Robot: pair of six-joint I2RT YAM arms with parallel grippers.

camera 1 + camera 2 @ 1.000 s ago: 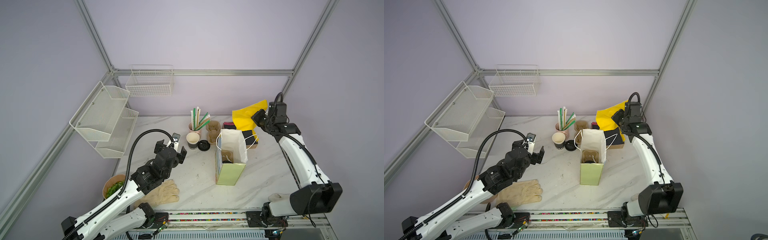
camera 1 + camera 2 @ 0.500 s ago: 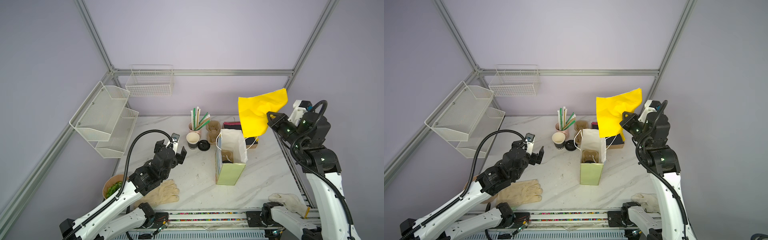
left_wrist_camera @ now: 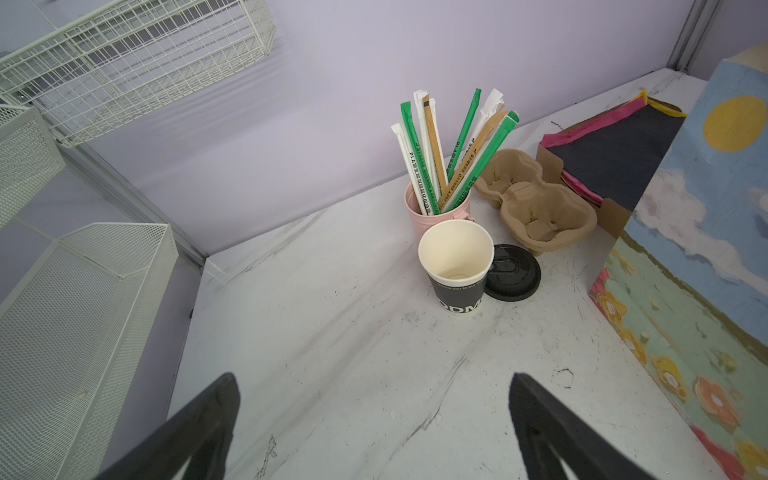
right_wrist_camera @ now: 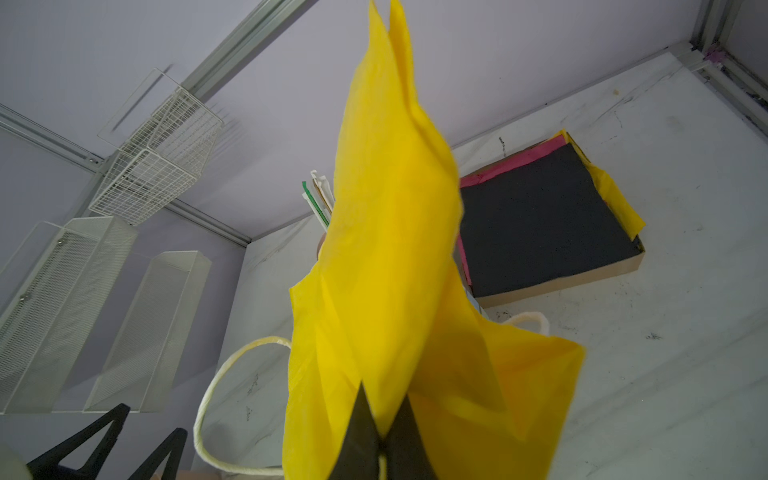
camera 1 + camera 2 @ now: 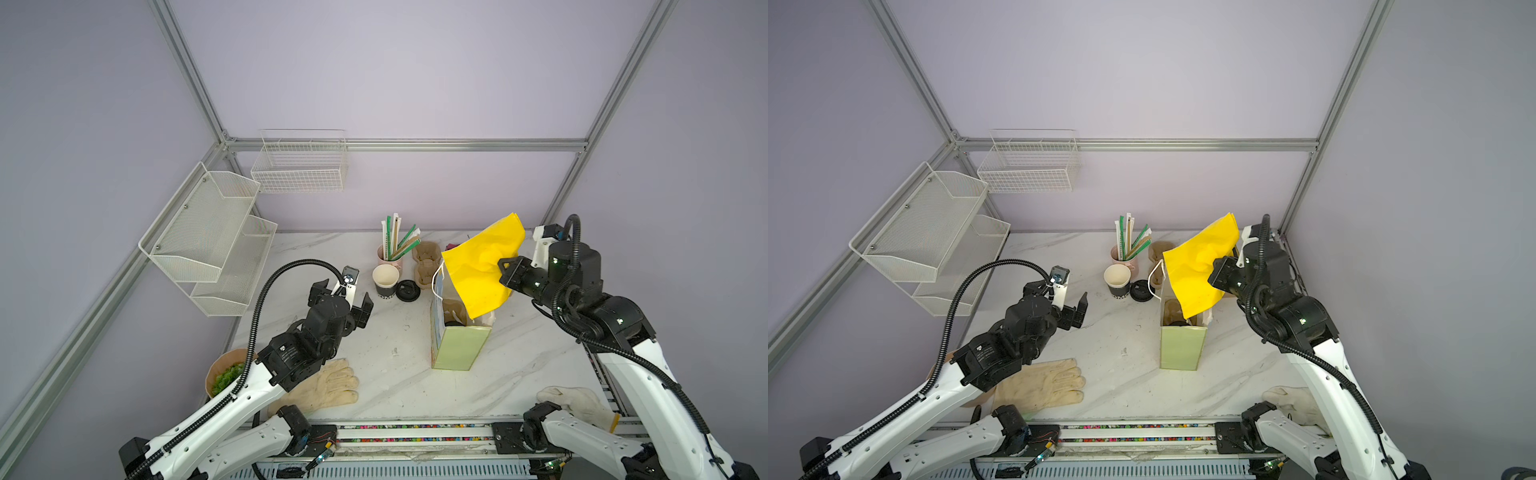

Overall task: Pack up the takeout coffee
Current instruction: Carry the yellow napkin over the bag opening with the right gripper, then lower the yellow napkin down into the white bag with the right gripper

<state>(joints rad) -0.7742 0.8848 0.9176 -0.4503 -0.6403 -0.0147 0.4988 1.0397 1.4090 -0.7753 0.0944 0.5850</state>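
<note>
Now my right gripper (image 4: 384, 399), clenched on the yellow tissue sheet (image 5: 482, 266), has swung it over the paper bag's (image 5: 457, 349) mouth from 2 o'clock. The takeout coffee (image 5: 1180, 322) sits inside the bag, only its black lid showing. My left gripper (image 3: 372, 376) hangs spread wide and empty at the bag's 9 o'clock, unmoved.

Left end effector (image 5: 345, 297) hovers near the tabletop's (image 5: 386, 324) left edge, jaws wide apart. Right end effector (image 5: 504, 272), raised, is pinched closed.
</note>
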